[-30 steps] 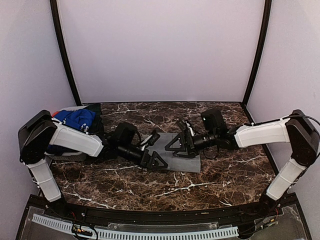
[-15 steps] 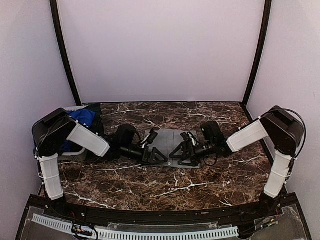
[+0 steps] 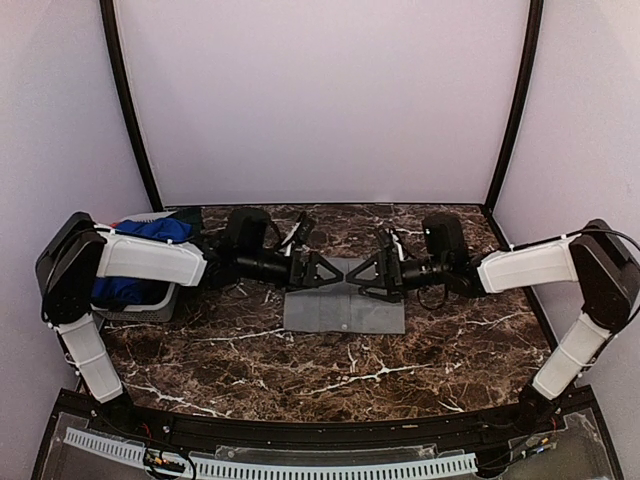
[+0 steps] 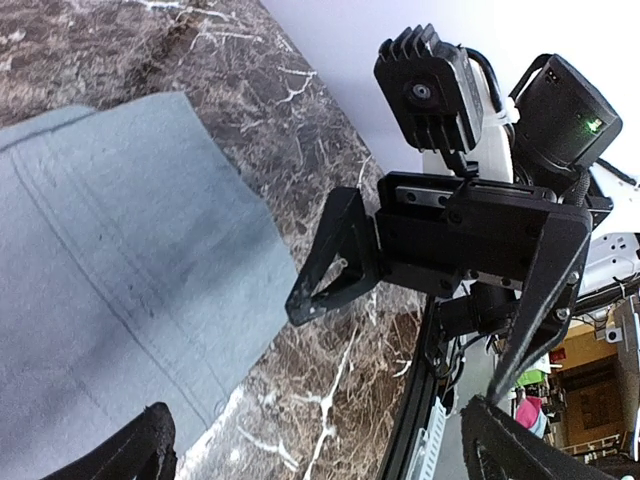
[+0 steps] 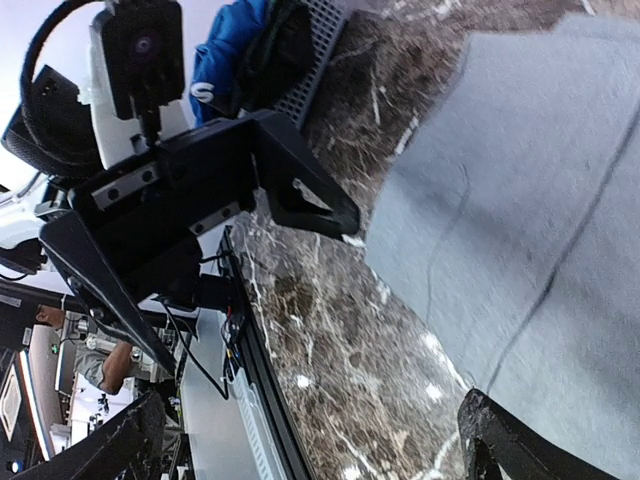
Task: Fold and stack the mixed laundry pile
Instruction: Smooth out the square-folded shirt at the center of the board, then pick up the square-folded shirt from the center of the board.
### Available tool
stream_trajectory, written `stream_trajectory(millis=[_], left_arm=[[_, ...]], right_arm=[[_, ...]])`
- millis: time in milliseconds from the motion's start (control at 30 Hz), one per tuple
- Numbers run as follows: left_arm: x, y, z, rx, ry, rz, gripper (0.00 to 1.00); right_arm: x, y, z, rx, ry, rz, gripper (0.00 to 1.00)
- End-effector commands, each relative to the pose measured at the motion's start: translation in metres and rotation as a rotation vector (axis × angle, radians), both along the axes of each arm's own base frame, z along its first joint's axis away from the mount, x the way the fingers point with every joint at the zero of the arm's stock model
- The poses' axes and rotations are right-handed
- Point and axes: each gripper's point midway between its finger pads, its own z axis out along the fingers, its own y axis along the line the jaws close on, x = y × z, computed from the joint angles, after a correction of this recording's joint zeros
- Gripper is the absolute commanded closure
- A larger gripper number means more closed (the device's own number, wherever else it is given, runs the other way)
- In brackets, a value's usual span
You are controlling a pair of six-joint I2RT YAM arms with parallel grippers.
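Note:
A grey shirt [image 3: 345, 305], folded into a flat rectangle, lies on the marble table at the centre. It also shows in the left wrist view [image 4: 110, 260] and the right wrist view [image 5: 540, 190]. My left gripper [image 3: 322, 272] and right gripper [image 3: 364, 272] face each other tip to tip over the shirt's far edge. Both are open and empty. The left wrist view shows its own gripper [image 4: 320, 450] wide open, and the right wrist view [image 5: 310, 450] shows the same. The royal-blue T-shirt [image 3: 152, 231] and dark cloth [image 5: 280, 45] sit heaped in the basket at far left.
A small grey basket [image 3: 140, 305] stands at the left table edge, behind my left arm. The back wall and two black posts close the far side. The table's black front rail [image 3: 320, 430] runs along the near edge.
Both grippers have moved from over the shirt's middle toward its far edge and now point at each other. The grey shirt now lies squarer and flatter.

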Motion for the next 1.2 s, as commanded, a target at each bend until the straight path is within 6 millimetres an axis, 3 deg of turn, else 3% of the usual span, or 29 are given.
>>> stream_trajectory(millis=[0, 200, 333, 433, 533, 567, 700, 767, 933, 967, 1000, 1033, 1067, 1100, 1133, 1167], left_arm=[[0.017, -0.012, -0.007, 0.005, 0.000, 0.028, 0.01], [0.041, -0.016, -0.048, 0.030, 0.059, 0.097, 0.01], [0.051, 0.004, -0.091, 0.102, 0.131, 0.174, 0.01], [0.049, 0.027, -0.114, 0.173, 0.172, 0.233, 0.01], [0.049, 0.044, -0.111, 0.216, 0.145, 0.279, 0.01], [0.048, 0.049, -0.110, 0.228, 0.133, 0.285, 0.01], [0.054, 0.055, -0.060, 0.273, -0.118, 0.287, 0.01], [0.051, 0.047, -0.033, 0.313, -0.264, 0.239, 0.01], [0.019, 0.001, -0.009, 0.390, -0.528, -0.004, 0.01], [0.018, -0.003, -0.021, 0.431, -0.560, -0.047, 0.03], [0.012, -0.017, -0.014, 0.426, -0.610, -0.086, 0.04], [0.004, -0.027, -0.027, 0.463, -0.653, -0.150, 0.08], [0.005, -0.037, -0.022, 0.475, -0.707, -0.181, 0.10], [-0.005, -0.046, -0.036, 0.502, -0.711, -0.235, 0.16], [-0.004, -0.057, -0.029, 0.504, -0.763, -0.259, 0.19], [-0.015, -0.066, -0.045, 0.530, -0.764, -0.309, 0.24]], right_arm=[[0.027, 0.018, 0.010, 0.074, 0.004, -0.021, 0.02], [0.047, 0.017, -0.051, 0.026, 0.105, -0.053, 0.04], [0.057, -0.005, -0.089, -0.025, 0.164, -0.094, 0.06], [0.061, -0.017, -0.101, -0.072, 0.169, -0.096, 0.08], [0.065, -0.023, -0.087, -0.100, 0.121, -0.097, 0.09], [0.067, -0.027, -0.072, -0.094, 0.090, -0.104, 0.10], [0.059, -0.040, -0.018, -0.100, -0.019, -0.121, 0.11], [0.052, -0.051, 0.001, -0.124, -0.064, -0.150, 0.11], [0.033, -0.084, -0.003, -0.218, -0.035, -0.245, 0.14], [0.030, -0.089, -0.005, -0.217, -0.019, -0.259, 0.15], [0.027, -0.094, -0.008, -0.216, -0.001, -0.272, 0.16], [0.023, -0.100, -0.012, -0.217, 0.013, -0.285, 0.16], [0.022, -0.104, -0.014, -0.220, 0.023, -0.300, 0.16], [0.021, -0.109, -0.016, -0.223, 0.031, -0.314, 0.16], [0.020, -0.114, -0.018, -0.227, 0.042, -0.328, 0.17], [0.019, -0.118, -0.020, -0.226, 0.049, -0.339, 0.17]])
